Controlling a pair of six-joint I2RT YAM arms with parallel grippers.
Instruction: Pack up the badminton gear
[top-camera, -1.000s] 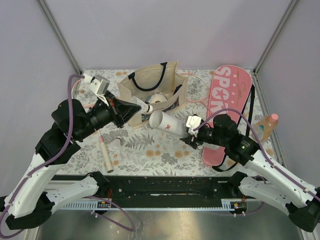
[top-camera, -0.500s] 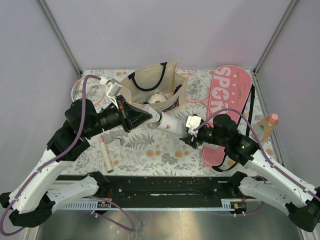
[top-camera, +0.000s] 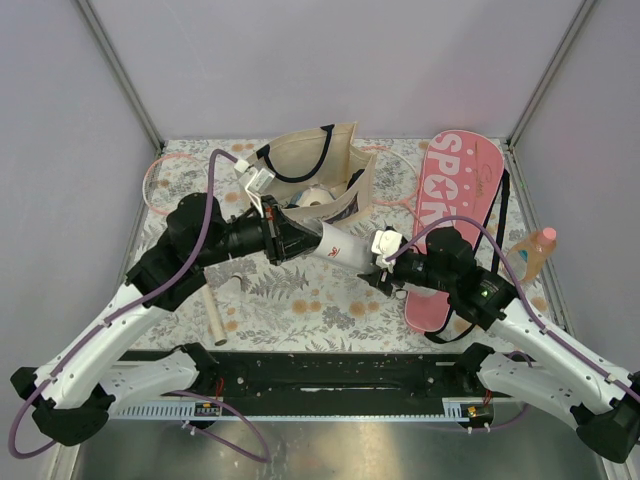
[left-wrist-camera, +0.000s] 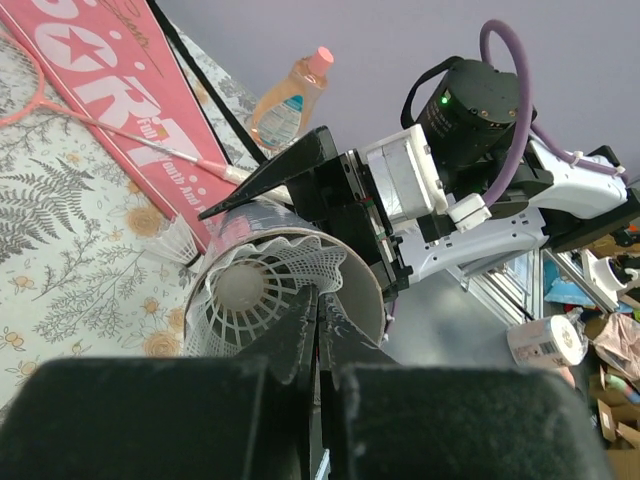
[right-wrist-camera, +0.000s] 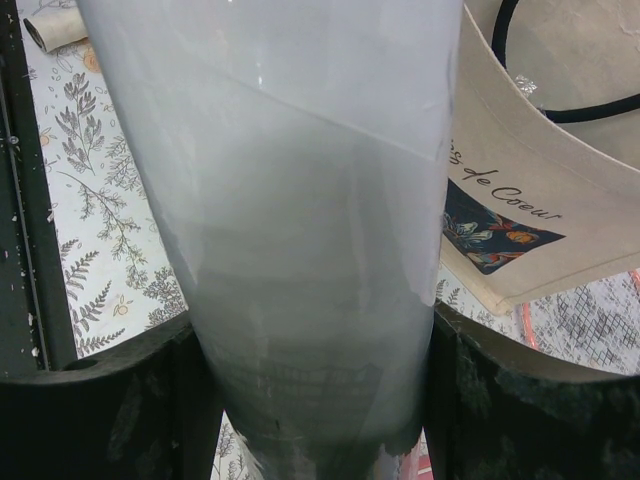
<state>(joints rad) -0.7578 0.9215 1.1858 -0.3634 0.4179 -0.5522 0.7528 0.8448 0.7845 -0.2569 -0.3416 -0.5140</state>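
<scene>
A: What is set out on the flower-patterned bench (top-camera: 300, 300)?

B: The long pink racket-shaped cover lettered "SPORT" (top-camera: 452, 200) is laid at the right rear. The beige cloth tote bag (top-camera: 330, 160) is stood at the rear middle. The long white tube (top-camera: 340, 247) is held off the bench between the two arms.

A: How is it gripped?

B: Its near end is clamped by the right end effector (top-camera: 385, 262), jaws spread wide round the barrel. The long axis is slanted up and to the left, with the open mouth turned to the left arm.

A: And the left end effector (left-wrist-camera: 313, 300)?

B: Its fingers are pressed together at the mouth, against the skirt of the white plastic shuttlecock (left-wrist-camera: 250, 295) seated just inside. Whether the skirt is nipped cannot be told.

A: The coming move?

B: An opening of the left fingers, then a pull back from the tube's mouth, is judged likely. The tote's wall is just beside the mouth. Open bench is found in front.
</scene>
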